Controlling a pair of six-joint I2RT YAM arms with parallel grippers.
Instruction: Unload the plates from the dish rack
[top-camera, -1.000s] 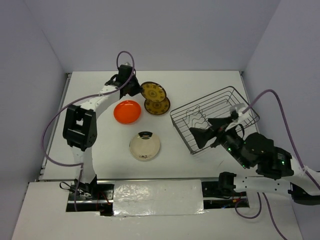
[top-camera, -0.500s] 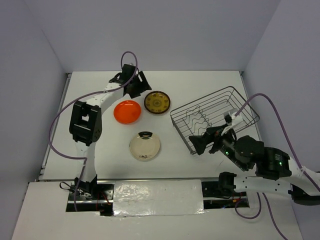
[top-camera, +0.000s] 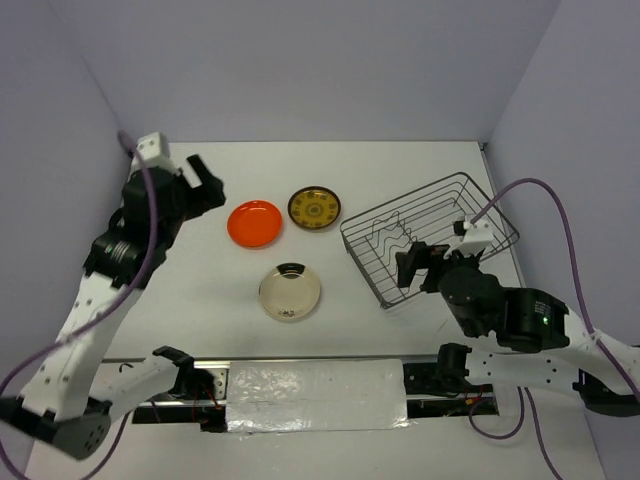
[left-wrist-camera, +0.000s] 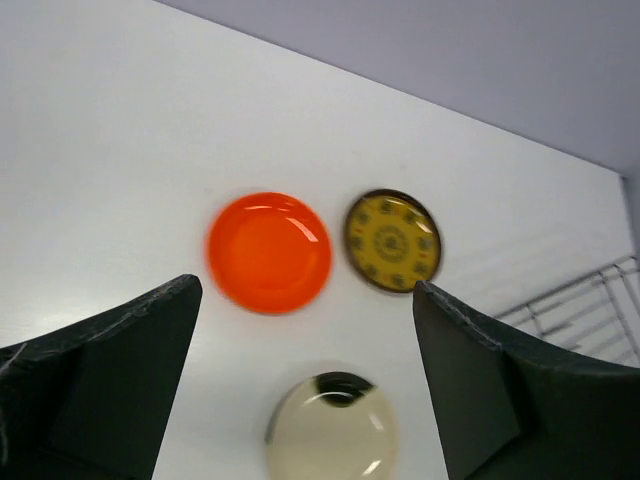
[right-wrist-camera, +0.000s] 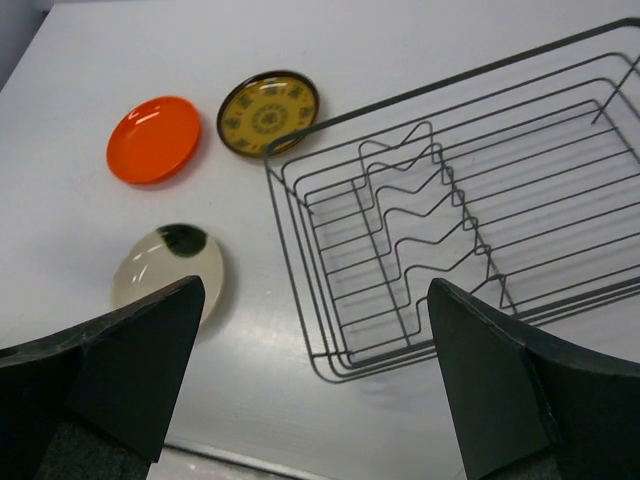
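White table (top-camera: 400, 170) holds orange plate (top-camera: 254, 222), yellow-patterned plate (top-camera: 314, 207), cream plate (top-camera: 290, 292), wire rack (top-camera: 405, 232).

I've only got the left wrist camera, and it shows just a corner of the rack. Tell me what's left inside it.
Observer: Nothing. The right wrist view shows the dish rack empty from end to end.
Operator: Now give me the right gripper's state.
Observer: The right gripper is open and holds nothing. It hovers by the rack's near-left corner.
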